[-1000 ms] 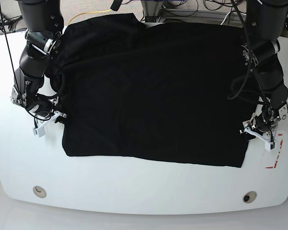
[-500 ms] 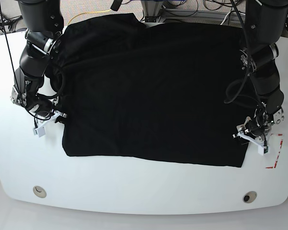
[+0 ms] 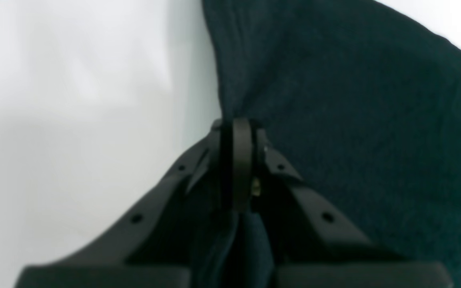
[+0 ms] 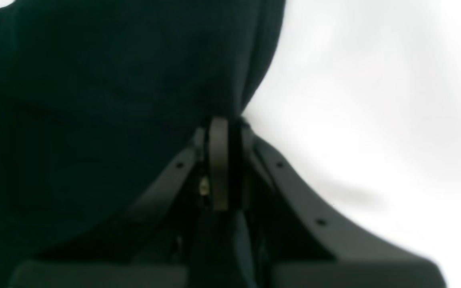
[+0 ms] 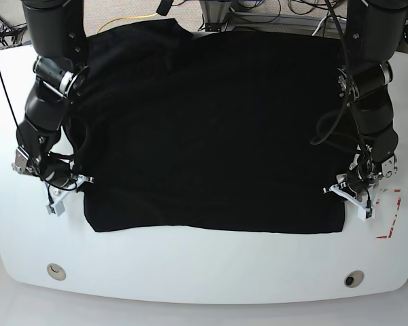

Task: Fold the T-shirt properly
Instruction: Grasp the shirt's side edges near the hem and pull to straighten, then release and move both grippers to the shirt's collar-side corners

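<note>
Both grippers, left gripper (image 3: pixel 236 128) and right gripper (image 4: pixel 219 126), clenched on T-shirt (image 5: pixel 211 129) side edges. We should lift evenly, keeping the cloth taut over the table (image 5: pixel 190 265).

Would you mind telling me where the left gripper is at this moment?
In the base view the left gripper is on the right, shut on the near side edge of the black T-shirt, beside the red tape marks on the white table.

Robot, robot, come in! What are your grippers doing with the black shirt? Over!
Left gripper shut on T-shirt edge. Right gripper shut on opposite edge. Shirt flat on white table. Nothing blocking.
</note>
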